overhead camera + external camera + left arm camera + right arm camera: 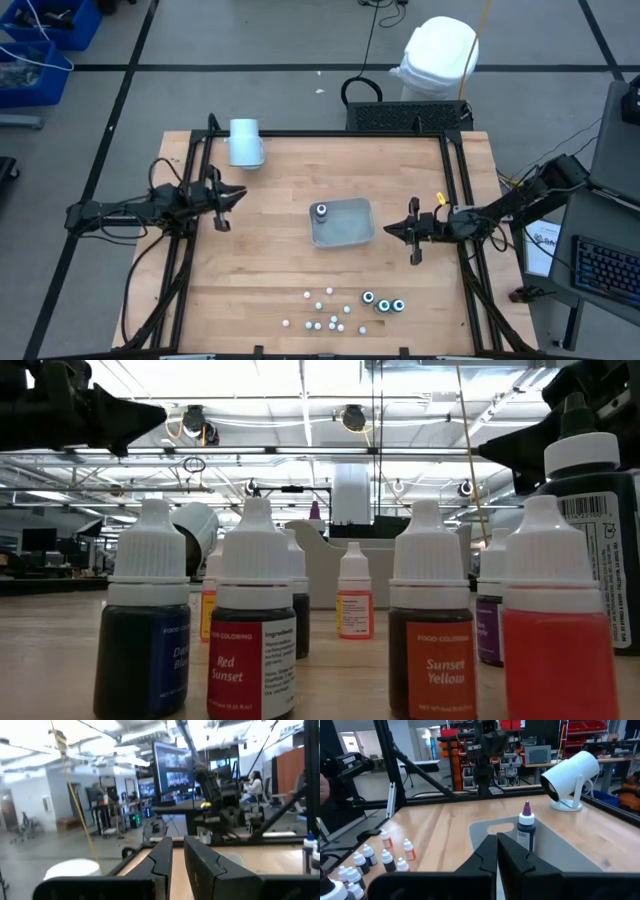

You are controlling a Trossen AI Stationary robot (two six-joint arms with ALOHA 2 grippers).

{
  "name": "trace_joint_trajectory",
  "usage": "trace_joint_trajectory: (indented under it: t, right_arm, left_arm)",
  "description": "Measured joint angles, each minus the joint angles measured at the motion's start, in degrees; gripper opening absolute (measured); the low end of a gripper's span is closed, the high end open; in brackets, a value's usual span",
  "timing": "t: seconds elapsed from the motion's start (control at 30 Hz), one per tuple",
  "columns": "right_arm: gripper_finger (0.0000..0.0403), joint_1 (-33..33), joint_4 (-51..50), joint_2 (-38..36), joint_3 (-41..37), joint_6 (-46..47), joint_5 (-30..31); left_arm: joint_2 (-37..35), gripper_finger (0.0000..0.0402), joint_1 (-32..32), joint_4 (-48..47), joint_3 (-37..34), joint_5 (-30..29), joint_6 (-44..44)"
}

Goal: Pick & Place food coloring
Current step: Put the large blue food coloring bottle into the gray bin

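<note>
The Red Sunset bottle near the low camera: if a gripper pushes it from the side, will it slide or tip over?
The Red Sunset bottle would probably tip rather than slide: it stands tall and narrow, with a tapering white cap on top. It looks full of dark liquid, so perhaps heavier than its size suggests. Neighbouring bottles such as Sunset Yellow stand close, so a fall may knock them.
</note>
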Motion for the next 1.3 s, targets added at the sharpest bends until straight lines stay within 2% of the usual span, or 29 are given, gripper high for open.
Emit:
trace_joint_trajectory:
  t: [0.13, 0.33, 0.43, 0.53, 0.7, 0.8, 1.03, 1.3]
  right_arm:
    - [0.0002, -0.1, 0.3, 0.0, 0.0, -1.2, 1.1]
    - [0.0005, -0.1, 1.1, 0.0, -0.1, -4.3, 10.9]
    - [0.0011, -0.2, 0.0, 0.0, -0.1, -5.1, 13.6]
    - [0.0018, -0.2, -0.2, 0.0, -0.1, -3.5, 15.0]
    - [0.0022, -0.1, -0.7, 0.0, -0.1, -0.5, 14.6]
    - [0.0022, 0.0, -2.6, 0.1, -0.1, 1.1, 11.3]
    - [0.0013, 0.0, -6.8, 2.7, -0.1, -0.3, 10.4]
    - [0.0002, 0.0, -6.3, 4.2, -0.1, 0.5, 10.4]
  left_arm:
    - [0.0, 0.0056, 0.0, 1.6, 0.0, -0.3, -0.5]
    - [0.0, 0.0056, 0.0, 1.4, 0.0, -0.4, 0.9]
    - [0.0, 0.0056, 0.0, 2.2, 0.0, -1.1, 2.3]
    - [0.0, 0.0056, 0.0, 3.2, 0.0, -3.4, 0.2]
    - [0.0, 0.0056, 0.0, 2.5, 0.0, -2.0, -1.1]
    - [0.0, 0.0056, 0.0, 3.2, 0.0, -0.6, -0.9]
    - [0.0, 0.0056, 0.0, 3.9, 0.0, -0.5, -0.5]
    - [0.0, 0.0056, 0.0, 4.1, 0.0, -5.3, 4.7]
